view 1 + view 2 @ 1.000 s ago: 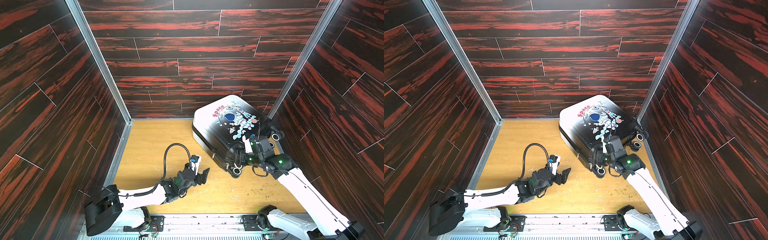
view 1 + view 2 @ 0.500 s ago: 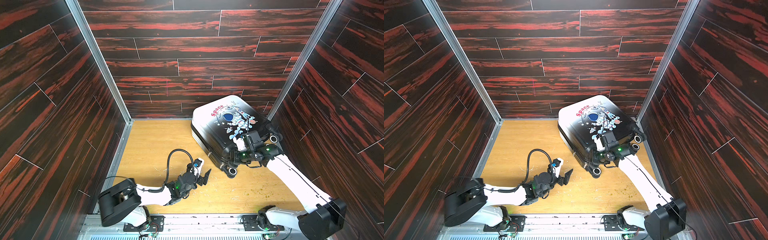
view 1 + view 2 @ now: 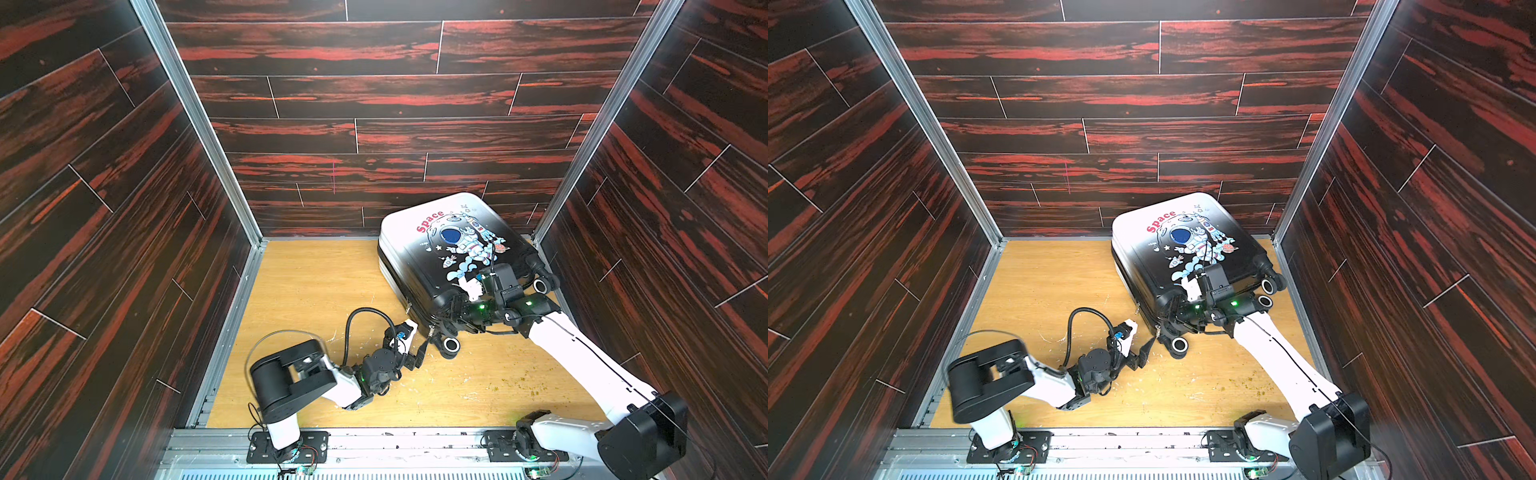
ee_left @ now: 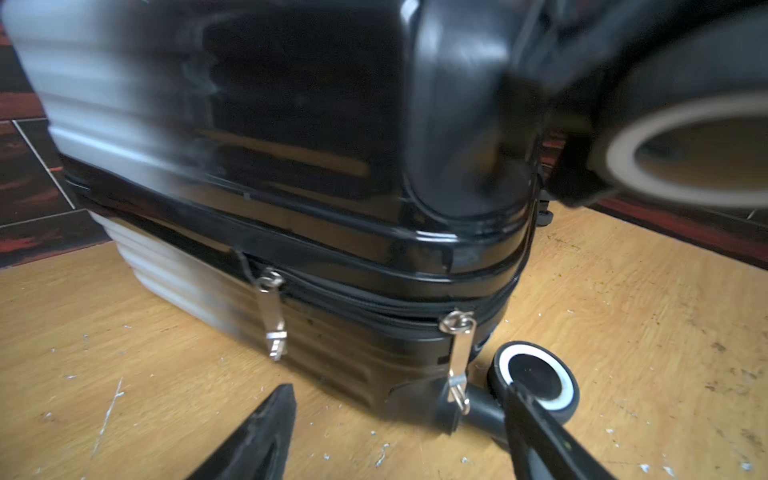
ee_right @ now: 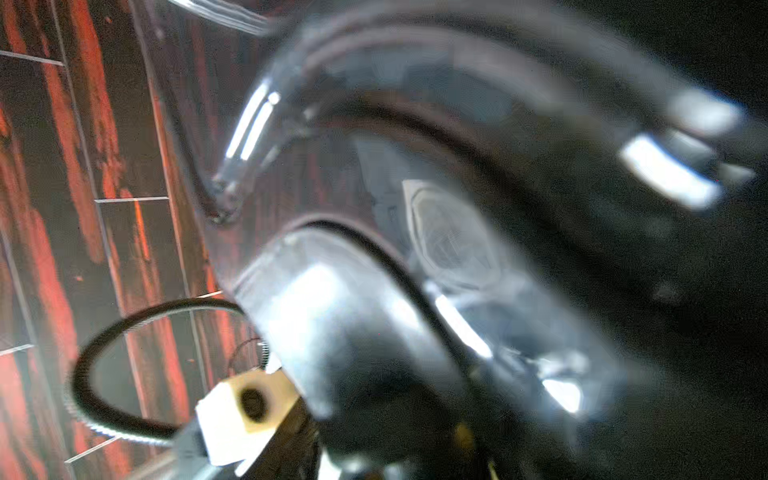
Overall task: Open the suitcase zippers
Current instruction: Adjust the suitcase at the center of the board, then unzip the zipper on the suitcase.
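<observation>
In far-right corner: suitcase (image 3: 419,266) flat, bottom end nearward

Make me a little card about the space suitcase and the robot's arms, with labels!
suitcase: lying flat, astronaut side up, on the wooden table
zipper pulls: two, hanging down, apart
left tool: open, empty, facing the pulls
right tool: at the suitcase's wheel corner, grip unclear

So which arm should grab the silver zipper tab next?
Left. The left gripper is open, facing the black-and-white hard-shell suitcase's dark zipper, a silver pull tab just ahead of its fingers. The right gripper is at the corner by a black wheel.
</observation>
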You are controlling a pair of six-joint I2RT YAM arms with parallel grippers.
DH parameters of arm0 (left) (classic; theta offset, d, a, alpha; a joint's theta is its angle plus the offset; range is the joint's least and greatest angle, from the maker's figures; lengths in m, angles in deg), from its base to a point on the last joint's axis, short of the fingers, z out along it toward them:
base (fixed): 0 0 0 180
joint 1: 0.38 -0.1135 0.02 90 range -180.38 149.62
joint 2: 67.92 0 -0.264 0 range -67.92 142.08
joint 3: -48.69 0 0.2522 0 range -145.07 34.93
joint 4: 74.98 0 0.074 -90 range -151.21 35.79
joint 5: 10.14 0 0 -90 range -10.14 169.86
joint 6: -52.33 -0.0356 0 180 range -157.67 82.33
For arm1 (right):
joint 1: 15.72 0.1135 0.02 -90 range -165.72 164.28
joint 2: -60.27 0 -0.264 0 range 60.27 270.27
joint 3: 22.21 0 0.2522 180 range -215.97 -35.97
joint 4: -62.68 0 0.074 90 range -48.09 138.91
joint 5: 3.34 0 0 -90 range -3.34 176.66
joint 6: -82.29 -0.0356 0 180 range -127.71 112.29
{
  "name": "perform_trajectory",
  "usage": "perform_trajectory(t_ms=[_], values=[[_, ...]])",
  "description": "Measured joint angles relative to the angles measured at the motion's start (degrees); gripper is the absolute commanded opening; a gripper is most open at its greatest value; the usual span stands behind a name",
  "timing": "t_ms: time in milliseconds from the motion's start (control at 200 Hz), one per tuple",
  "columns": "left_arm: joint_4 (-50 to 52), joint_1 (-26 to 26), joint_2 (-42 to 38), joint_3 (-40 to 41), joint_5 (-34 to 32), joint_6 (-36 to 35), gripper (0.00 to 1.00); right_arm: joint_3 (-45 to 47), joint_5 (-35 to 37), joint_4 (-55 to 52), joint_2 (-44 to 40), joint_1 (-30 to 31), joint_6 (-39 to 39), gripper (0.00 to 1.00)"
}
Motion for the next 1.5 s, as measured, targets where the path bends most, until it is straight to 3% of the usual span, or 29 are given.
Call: perform_trajectory(t_ms=[230, 486, 747, 872, 982, 1072, 1503], values=[[-2.1, 2.3, 3.0, -1.6, -4.8, -2.6, 0.8, 0.7, 2.8, 4.2, 0.1, 4.2, -6.6, 0.2], [-4.8, 3.1, 6.4, -5.2, -16.1, -4.6, 0.53, 1.1, 6.1, 9.0, 1.3, 9.3, -12.7, 0.2], [-8.8, 4.1, 9.1, -6.1, -20.6, -3.9, 0.44, 1.2, 7.5, 10.6, 1.6, 10.0, -14.7, 0.2], [-9.8, 4.0, 9.7, -6.1, -20.8, -3.8, 0.46, 1.2, 8.1, 11.1, 1.7, 10.3, -15.3, 0.2], [-10.2, 3.8, 9.7, -5.5, -21.0, -4.1, 0.62, 1.2, 8.5, 11.2, 1.7, 10.5, -15.6, 0.2], [-10.9, 3.3, 9.7, -4.7, -20.9, -3.7, 0.67, 1.2, 8.5, 11.2, 1.8, 10.5, -15.7, 0.2], [-5.6, 1.0, 11.0, -2.4, -21.0, -4.3, 0.58, 1.2, 8.7, 11.1, 1.8, 10.9, -15.7, 0.2]])
